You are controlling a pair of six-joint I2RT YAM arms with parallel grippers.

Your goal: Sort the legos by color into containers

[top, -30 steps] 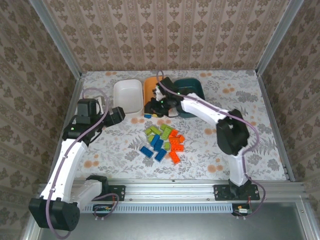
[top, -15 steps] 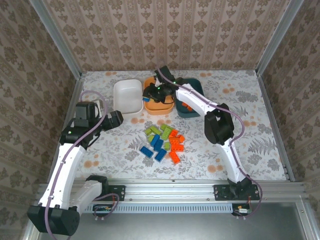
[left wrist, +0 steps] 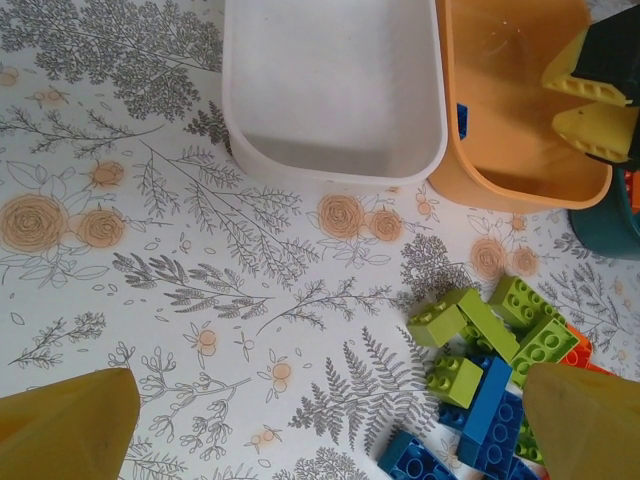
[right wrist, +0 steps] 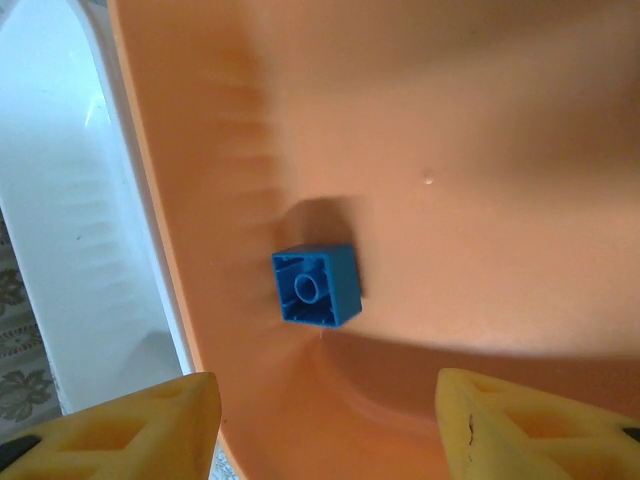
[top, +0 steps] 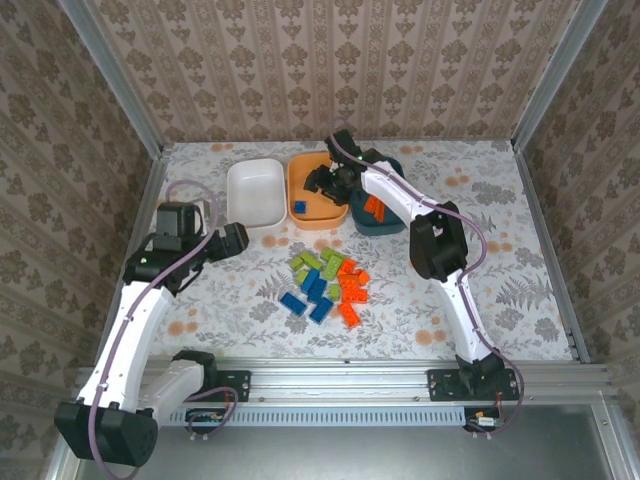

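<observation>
My right gripper [top: 325, 183] [right wrist: 325, 400] hangs open over the orange bowl [top: 330, 213] [right wrist: 480, 150]. A small blue brick [top: 299, 207] [right wrist: 316, 285] lies loose on that bowl's floor near its left wall, studs down, free of the fingers. The white bowl [top: 256, 192] [left wrist: 330, 175] stands empty to its left. On the other side, the dark teal bowl [top: 392, 172] holds orange bricks [top: 375, 208]. A pile of legos [top: 325, 285] [left wrist: 490, 360] in green, blue and orange lies mid-table. My left gripper [top: 235, 240] [left wrist: 330, 410] is open, hovering left of the pile.
The three bowls stand side by side at the back of the flowered tablecloth [top: 470, 290]. Metal frame rails [top: 545, 230] edge the table. In the left wrist view the right gripper's yellow fingers [left wrist: 590, 100] show inside the orange bowl [left wrist: 500, 100].
My right gripper carried the blue brick from the table in front of the bowls over the orange bowl and opened; the brick now lies in the bowl. The left arm barely shifted.
</observation>
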